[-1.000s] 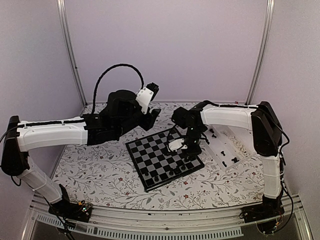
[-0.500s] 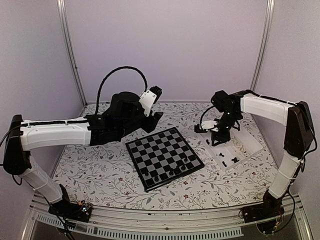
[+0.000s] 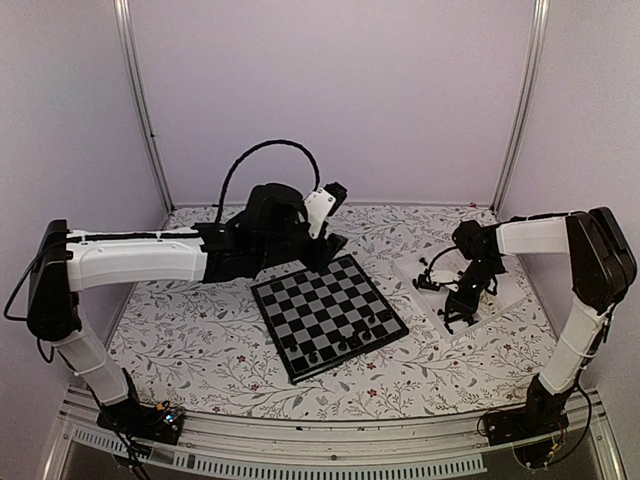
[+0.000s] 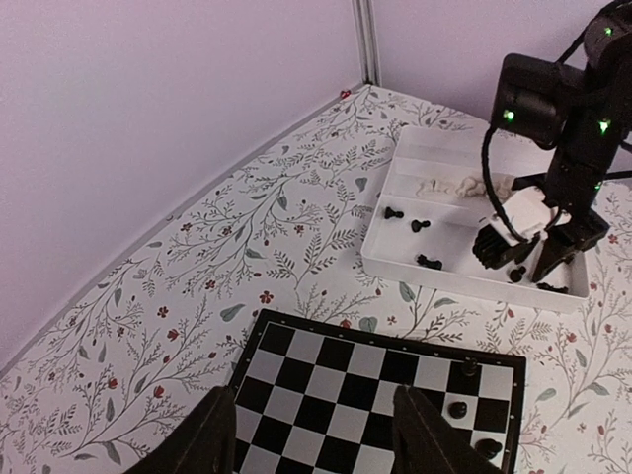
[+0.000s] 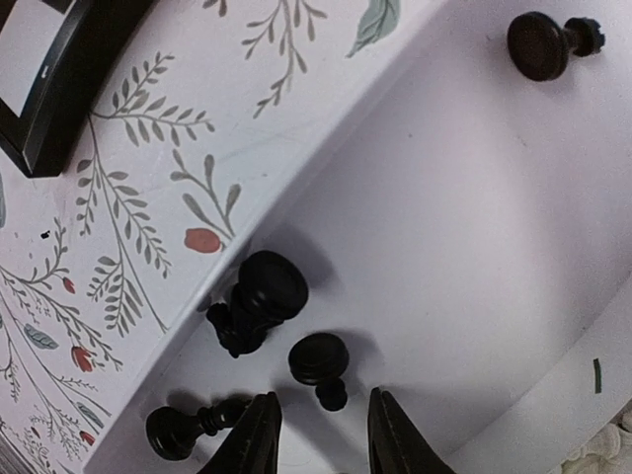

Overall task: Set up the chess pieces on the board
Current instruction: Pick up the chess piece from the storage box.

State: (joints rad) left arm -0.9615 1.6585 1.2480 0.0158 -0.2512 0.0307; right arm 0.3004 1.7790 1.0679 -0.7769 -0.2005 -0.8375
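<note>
The board lies at the table's middle, with several black chess pieces along its near right edge. The left wrist view shows its far corner and three black pieces. My left gripper hovers open and empty over that corner, with its fingers about half spread. My right gripper is down in the white tray, open. A small black pawn lies just ahead of its fingertips, between them and untouched.
In the tray, a larger black piece lies by the wall, another pawn lies left of my fingers, and one black piece lies farther off. Cream-white pieces fill the tray's far compartment. The tray wall stands beside the board.
My right arm has swung from over the board's right side to the tray and come down over the black pieces. My left arm has shifted right, toward the board's far corner.
</note>
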